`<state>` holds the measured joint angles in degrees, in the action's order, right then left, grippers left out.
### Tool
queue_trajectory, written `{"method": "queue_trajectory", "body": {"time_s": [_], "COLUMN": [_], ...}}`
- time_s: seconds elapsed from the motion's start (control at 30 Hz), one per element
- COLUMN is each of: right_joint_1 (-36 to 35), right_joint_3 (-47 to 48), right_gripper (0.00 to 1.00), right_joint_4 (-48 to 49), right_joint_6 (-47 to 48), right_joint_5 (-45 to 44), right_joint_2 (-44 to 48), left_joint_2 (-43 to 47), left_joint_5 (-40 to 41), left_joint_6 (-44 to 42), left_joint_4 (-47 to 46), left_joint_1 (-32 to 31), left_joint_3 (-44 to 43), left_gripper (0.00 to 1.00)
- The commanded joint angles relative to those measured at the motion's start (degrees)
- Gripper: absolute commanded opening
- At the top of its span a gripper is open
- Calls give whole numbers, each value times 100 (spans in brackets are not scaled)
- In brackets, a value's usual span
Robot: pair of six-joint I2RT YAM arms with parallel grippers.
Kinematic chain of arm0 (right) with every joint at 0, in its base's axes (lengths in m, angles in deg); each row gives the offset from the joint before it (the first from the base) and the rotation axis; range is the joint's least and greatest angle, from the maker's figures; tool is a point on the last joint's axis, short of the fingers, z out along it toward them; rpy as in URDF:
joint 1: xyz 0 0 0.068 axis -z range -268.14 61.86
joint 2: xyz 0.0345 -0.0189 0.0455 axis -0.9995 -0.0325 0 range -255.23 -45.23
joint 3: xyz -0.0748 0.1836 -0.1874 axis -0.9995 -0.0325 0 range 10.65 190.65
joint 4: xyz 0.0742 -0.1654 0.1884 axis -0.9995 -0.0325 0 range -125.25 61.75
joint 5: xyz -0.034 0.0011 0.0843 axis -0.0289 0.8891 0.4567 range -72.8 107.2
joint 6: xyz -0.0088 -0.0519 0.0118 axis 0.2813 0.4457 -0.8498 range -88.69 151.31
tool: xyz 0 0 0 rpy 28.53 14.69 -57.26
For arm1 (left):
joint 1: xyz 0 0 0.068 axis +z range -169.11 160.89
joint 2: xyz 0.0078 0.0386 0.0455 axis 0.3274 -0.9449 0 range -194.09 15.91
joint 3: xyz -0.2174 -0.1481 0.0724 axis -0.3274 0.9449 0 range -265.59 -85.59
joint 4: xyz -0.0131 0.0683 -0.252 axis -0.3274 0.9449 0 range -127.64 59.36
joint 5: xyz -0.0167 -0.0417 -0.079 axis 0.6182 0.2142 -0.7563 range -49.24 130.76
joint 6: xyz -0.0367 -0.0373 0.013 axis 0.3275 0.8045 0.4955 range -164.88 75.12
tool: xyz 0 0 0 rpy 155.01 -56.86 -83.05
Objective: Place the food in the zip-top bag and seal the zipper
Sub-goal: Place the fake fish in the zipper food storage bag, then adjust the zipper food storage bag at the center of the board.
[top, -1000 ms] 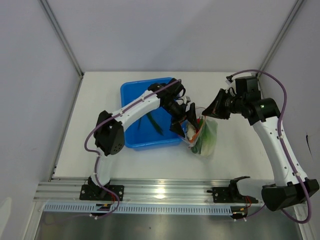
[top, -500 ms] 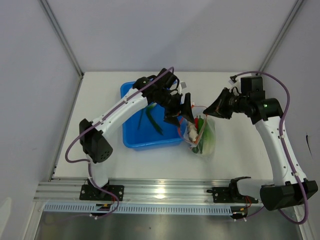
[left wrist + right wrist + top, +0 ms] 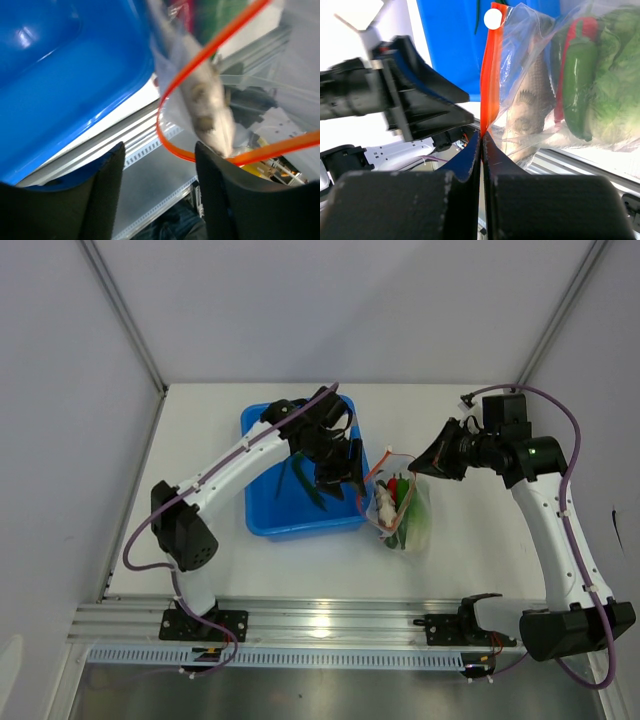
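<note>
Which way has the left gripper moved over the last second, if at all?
Yes. The left gripper has pulled left, away from the zip-top bag, to above the right edge of the blue bin.

- top cam: up high at the near edge, looking down over the whole counter (image 3: 470, 540)
- left wrist cam: super close, facing the blue bin (image 3: 60, 75) and zip-top bag (image 3: 200, 95) mouth
- right wrist cam: just as close, shares that bag and bin
</note>
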<state>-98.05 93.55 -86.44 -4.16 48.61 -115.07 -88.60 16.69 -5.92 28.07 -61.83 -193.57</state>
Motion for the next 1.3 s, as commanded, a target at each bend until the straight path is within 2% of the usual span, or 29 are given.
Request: {"method": "queue_trajectory", "body": {"time_s": [0.0, 0.27, 0.6, 0.7, 0.73, 0.93, 1.0, 1.13, 1.17, 1.27], "right_joint_1": [25, 24, 25, 33, 33, 24, 33, 33, 33, 42], "right_joint_3": [271, 271, 166, 131, 105, 104, 227, 841, 1234, 1668], "right_gripper": [0, 0, 0, 0, 0, 0, 0, 0, 0, 0], "right_joint_4": [124, 168, 379, 405, 371, 134, 46, -480, -587, -798], "right_joint_6": [57, 39, -57, -66, -66, 153, 276, 574, 628, 795], "right_joint_5": [207, 216, 242, 207, 189, -205, -320, -847, -1118, -1322], "right_joint_2": [182, 190, 129, 103, 76, -47, -99, -205, -205, -231], "left_joint_2": [54, -342, -649, -702, -694, -413, -325, -490, -535, -597], "left_joint_5": [26, -387, -686, -782, -783, -1361, -1808, -2608, -2707, -2831], "left_joint_6": [6, 33, 24, -37, -55, -231, -152, 129, 208, 331], "left_joint_4": [82, -146, -217, -182, -121, -313, -550, -876, -859, -885], "left_joint_1": [44, 62, 18, 1, 0, -8, -8, -70, -87, -131], "left_joint_3": [120, 85, -73, -275, -337, -856, -1066, -1689, -2100, -2349], "left_gripper": [59, 41, 40, 29, 22, 4, 1, 1, 1, 0]}}
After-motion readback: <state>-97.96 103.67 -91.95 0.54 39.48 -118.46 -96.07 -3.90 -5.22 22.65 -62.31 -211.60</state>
